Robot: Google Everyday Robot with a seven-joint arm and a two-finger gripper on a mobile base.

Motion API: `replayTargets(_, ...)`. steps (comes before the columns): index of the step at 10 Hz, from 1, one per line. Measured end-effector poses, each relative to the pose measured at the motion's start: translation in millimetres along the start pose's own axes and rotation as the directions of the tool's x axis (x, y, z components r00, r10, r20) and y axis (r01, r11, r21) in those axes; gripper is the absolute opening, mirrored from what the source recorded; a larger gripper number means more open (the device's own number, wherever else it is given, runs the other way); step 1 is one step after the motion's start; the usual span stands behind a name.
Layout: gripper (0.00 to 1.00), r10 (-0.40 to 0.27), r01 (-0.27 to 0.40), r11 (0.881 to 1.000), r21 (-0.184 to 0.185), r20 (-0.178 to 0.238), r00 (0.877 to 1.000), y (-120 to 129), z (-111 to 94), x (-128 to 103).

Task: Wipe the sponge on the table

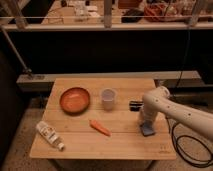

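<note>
The small blue sponge (146, 130) lies flat on the light wooden table (120, 147), toward its right side. My gripper (145, 123) comes down on it from above and is shut on the sponge, pressing it to the wood. The white arm (172, 111) reaches in from the right and hides the top of the sponge.
A black bar (134, 105) lies just behind the gripper. A white cup (108, 98) stands mid-table and an orange-brown bowl (75, 100) to its left. An orange carrot-like piece (100, 127) and a white bottle (49, 135) lie nearer the front. Cables (192, 147) trail on the floor at right.
</note>
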Motion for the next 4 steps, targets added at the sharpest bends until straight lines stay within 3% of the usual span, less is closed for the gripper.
replayTargets(4, 0.0, -0.111, 0.111, 0.994, 0.017, -0.012, 0.994, -73.7, -2.2, 7.7)
